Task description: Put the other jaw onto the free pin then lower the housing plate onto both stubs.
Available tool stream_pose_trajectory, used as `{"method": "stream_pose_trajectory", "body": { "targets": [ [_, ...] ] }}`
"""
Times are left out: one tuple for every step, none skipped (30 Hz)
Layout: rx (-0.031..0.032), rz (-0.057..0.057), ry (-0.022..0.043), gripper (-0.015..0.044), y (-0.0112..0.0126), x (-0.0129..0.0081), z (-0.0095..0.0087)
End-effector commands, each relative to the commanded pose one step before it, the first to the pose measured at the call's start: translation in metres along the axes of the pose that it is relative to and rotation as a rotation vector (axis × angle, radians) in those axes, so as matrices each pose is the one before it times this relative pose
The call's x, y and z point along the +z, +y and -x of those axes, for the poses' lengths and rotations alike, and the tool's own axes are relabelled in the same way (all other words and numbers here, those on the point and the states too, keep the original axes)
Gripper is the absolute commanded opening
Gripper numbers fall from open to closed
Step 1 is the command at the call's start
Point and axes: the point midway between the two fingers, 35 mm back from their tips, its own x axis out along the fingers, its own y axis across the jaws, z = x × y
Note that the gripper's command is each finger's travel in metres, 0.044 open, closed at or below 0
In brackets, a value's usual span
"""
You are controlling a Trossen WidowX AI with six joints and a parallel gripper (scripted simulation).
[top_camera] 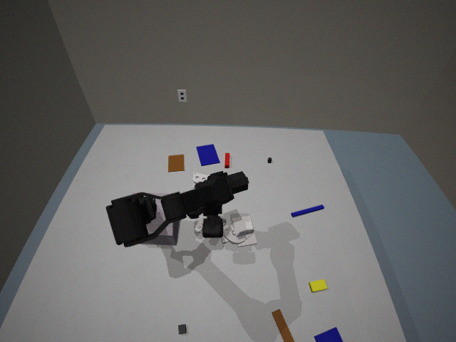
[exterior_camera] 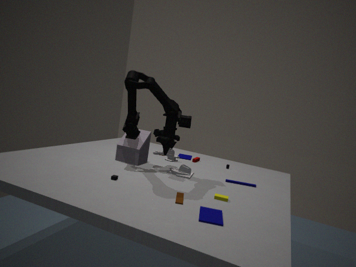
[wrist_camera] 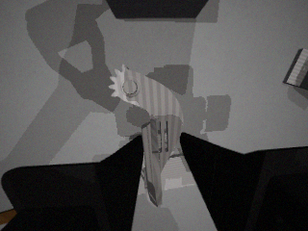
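My gripper (exterior_camera: pixel 166 152) (wrist_camera: pixel 161 138) is shut on the loose white jaw (wrist_camera: pixel 155 96) (top_camera: pixel 199 226), above the table. Its toothed end with a round hole points away from the fingers in the wrist view. The mounted jaw (top_camera: pixel 243 225) (exterior_camera: pixel 184 169) sits on the white base (top_camera: pixel 249 241) (exterior_camera: pixel 187 175), right of my gripper in the top view. In the wrist view the base assembly is partly hidden below the held jaw. I cannot make out the free pin. The white housing plate (top_camera: pixel 199 177) (exterior_camera: pixel 171 159) lies farther back, partly behind the arm in the top view.
A lavender block (top_camera: pixel 168 228) (exterior_camera: pixel 129 153) stands left of my gripper. A blue tile (top_camera: pixel 207 154), orange tile (top_camera: pixel 176 162) and red bar (top_camera: pixel 226 160) lie at the back. A blue bar (top_camera: pixel 307 211) (exterior_camera: pixel 240 183) and yellow block (top_camera: pixel 318 285) (exterior_camera: pixel 221 197) lie at the right.
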Motion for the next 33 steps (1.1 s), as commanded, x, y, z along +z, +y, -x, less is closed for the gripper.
{"method": "stream_pose_trajectory", "body": {
  "targets": [
    [-0.00297,0.0243,-0.00186,0.0134,-0.00234,0.00075,-0.00037],
    [0.00000,0.0000,0.00000,0.0134,0.00000,0.00000,0.00000],
    [0.00000,0.0000,0.00000,0.0134,0.00000,0.00000,0.00000],
    [0.00000,0.0000,0.00000,0.0134,0.00000,0.00000,0.00000],
    [0.00000,0.0000,0.00000,0.0134,0.00000,0.00000,0.00000],
    [0.00000,0.0000,0.00000,0.0134,0.00000,0.00000,0.00000],
    [0.00000,0.0000,0.00000,0.0134,0.00000,0.00000,0.00000],
    [0.00000,0.0000,0.00000,0.0134,0.00000,0.00000,0.00000],
    [0.00000,0.0000,0.00000,0.0134,0.00000,0.00000,0.00000],
    [0.00000,0.0000,0.00000,0.0134,0.00000,0.00000,0.00000],
    [0.00000,0.0000,0.00000,0.0134,0.00000,0.00000,0.00000],
    [0.00000,-0.0021,0.00000,0.0134,0.00000,0.00000,0.00000],
    [0.00000,-0.0064,0.00000,0.0134,0.00000,0.00000,0.00000],
    [0.00000,-0.0096,0.00000,0.0134,0.00000,0.00000,0.00000],
    [0.00000,-0.0064,0.00000,0.0134,0.00000,0.00000,0.00000],
    [0.00000,-0.0021,0.00000,0.0134,0.00000,0.00000,0.00000],
    [0.00000,0.0000,0.00000,0.0134,0.00000,0.00000,0.00000],
    [0.00000,0.0000,0.00000,0.0134,0.00000,0.00000,0.00000],
    [0.00000,0.0000,0.00000,0.0134,0.00000,0.00000,0.00000],
    [0.00000,0.0000,0.00000,0.0134,0.00000,0.00000,0.00000],
    [0.00000,0.0000,0.00000,0.0134,0.00000,0.00000,0.00000],
    [0.00000,0.0000,0.00000,0.0134,0.00000,0.00000,0.00000],
    [0.00000,0.0000,0.00000,0.0134,0.00000,0.00000,0.00000],
    [0.00000,0.0000,0.00000,0.0134,0.00000,0.00000,0.00000],
    [0.00000,0.0000,0.00000,0.0134,0.00000,0.00000,0.00000],
    [-0.00001,0.0000,0.00002,0.0134,-0.00013,-0.00053,0.00007],
    [-0.00002,-0.0001,0.00007,0.0134,-0.00039,-0.00160,0.00020],
    [-0.00004,-0.0001,0.00011,0.0134,-0.00065,-0.00266,0.00032],
    [-0.00005,-0.0001,0.00014,0.0134,-0.00080,-0.00321,0.00037],
    [-0.00005,-0.0001,0.00014,0.0134,-0.00081,-0.00320,0.00034],
    [-0.00005,-0.0001,0.00014,0.0134,-0.00083,-0.00320,0.00032],
    [-0.00005,-0.0001,0.00014,0.0134,-0.00084,-0.00319,0.00029],
    [-0.00005,-0.0001,0.00014,0.0134,-0.00086,-0.00318,0.00027]
  ]
}}
